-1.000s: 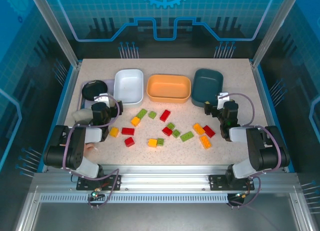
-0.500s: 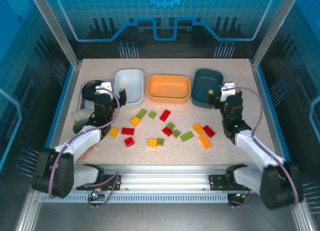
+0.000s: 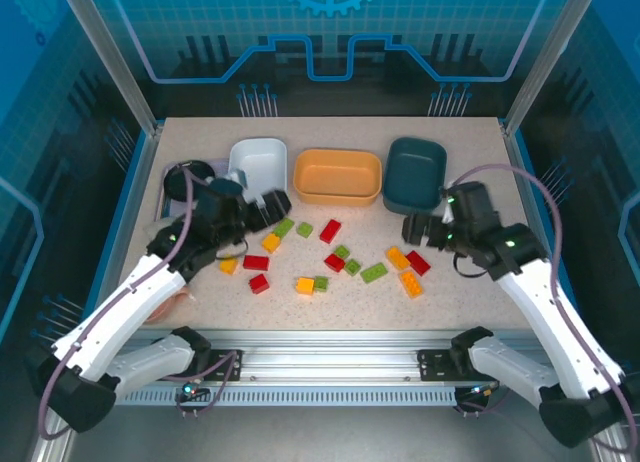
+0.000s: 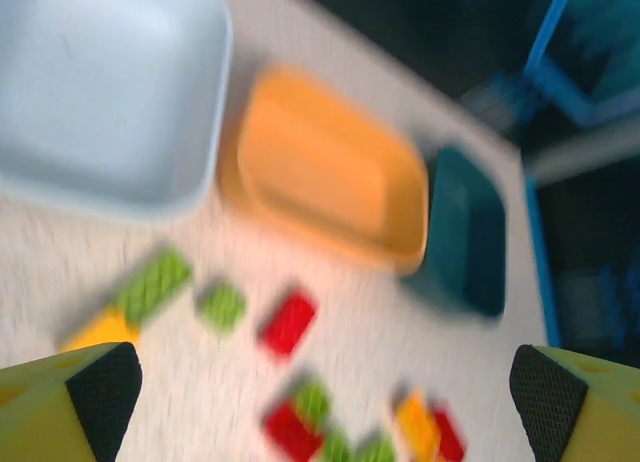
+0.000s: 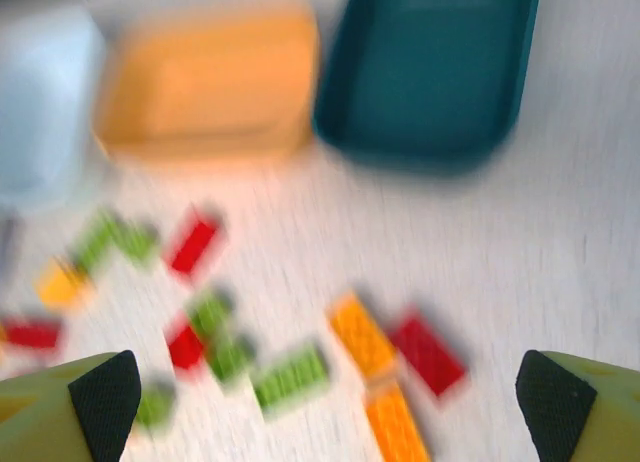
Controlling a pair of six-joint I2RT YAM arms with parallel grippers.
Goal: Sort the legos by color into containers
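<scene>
Several red, green and yellow-orange legos lie scattered mid-table, among them a red one [image 3: 330, 231], a green one [image 3: 374, 272] and an orange one [image 3: 410, 283]. Behind them stand the white bowl [image 3: 258, 170], the orange bowl [image 3: 338, 175] and the dark teal bowl [image 3: 416, 172], all empty. My left gripper [image 3: 270, 204] hovers in front of the white bowl, above a green brick [image 3: 285, 225]. It is open [image 4: 320, 392], nothing between its fingers [image 4: 95, 387]. My right gripper [image 3: 415, 229] hangs in front of the teal bowl, open [image 5: 320, 397] over an orange brick [image 5: 363, 337] and a red brick [image 5: 427, 354].
A black round dish [image 3: 190, 177] sits on a tray at the far left, beside the white bowl. Blue rails [image 3: 125, 212] border the table on both sides. Both wrist views are motion-blurred.
Both arms have unfolded from near their bases and stretched out over the table. The left gripper swung right toward the bricks; the right gripper rose and moved slightly toward the bricks.
</scene>
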